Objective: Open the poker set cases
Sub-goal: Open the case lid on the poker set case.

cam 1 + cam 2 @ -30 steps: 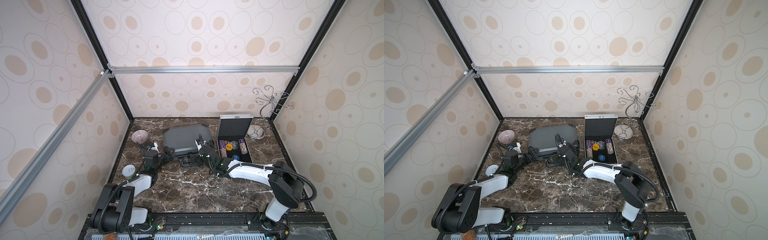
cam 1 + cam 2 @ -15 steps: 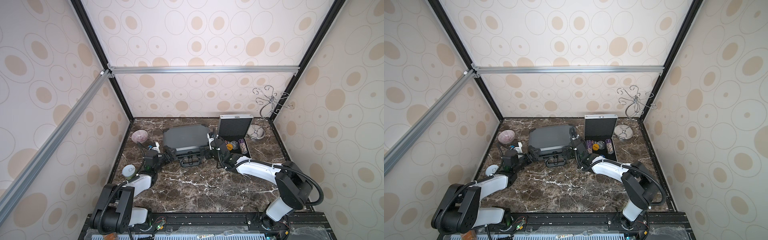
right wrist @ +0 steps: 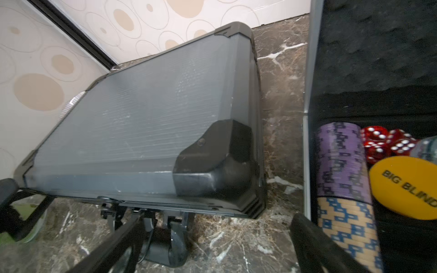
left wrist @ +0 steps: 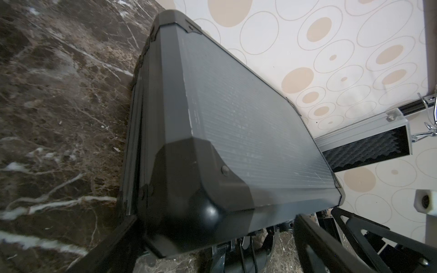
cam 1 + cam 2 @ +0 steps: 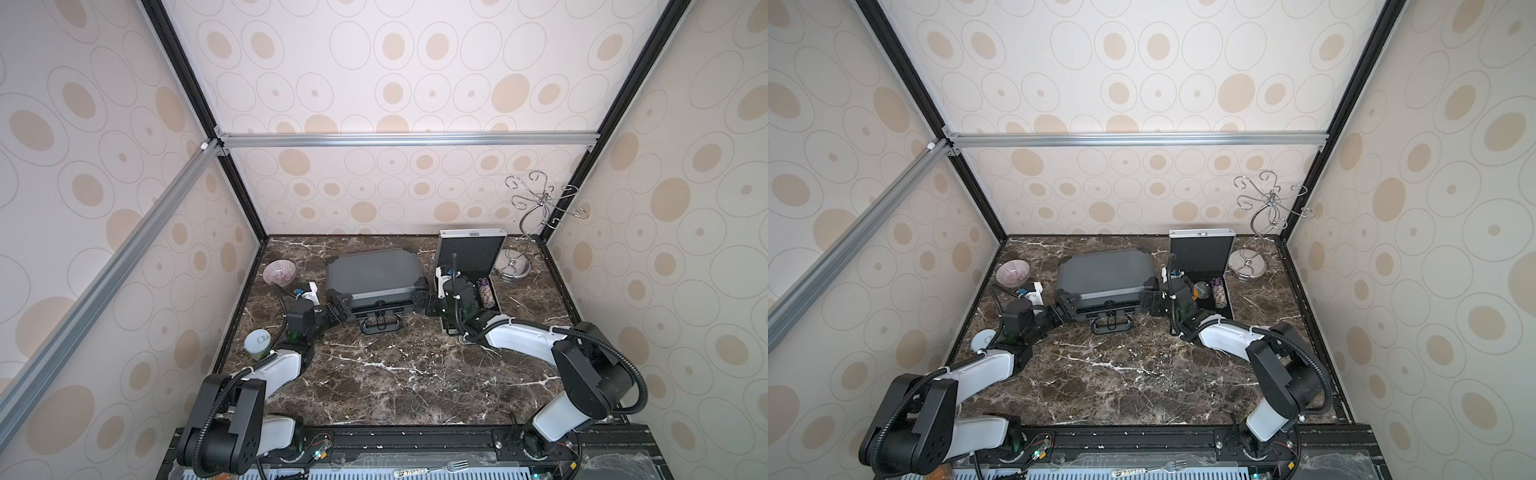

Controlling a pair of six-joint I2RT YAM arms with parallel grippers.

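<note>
At 7 and 5 o'clock of dark grey case (image 5: 374, 272): left gripper (image 5: 338, 309), right gripper (image 5: 420, 303), both spread wide. Looks stiff, heavy-lidded, smooth; better to lift under black front corners (image 3: 220, 151).

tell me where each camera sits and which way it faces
Top views: high in front, looking down on table; both arms, left gripper, right gripper.
Left wrist: low at grey case front corner, looking along lid; own fingers.
Right wrist: at its other front corner; own fingers, open silver case alongside.
Shared: both wrists see grey case.
</note>
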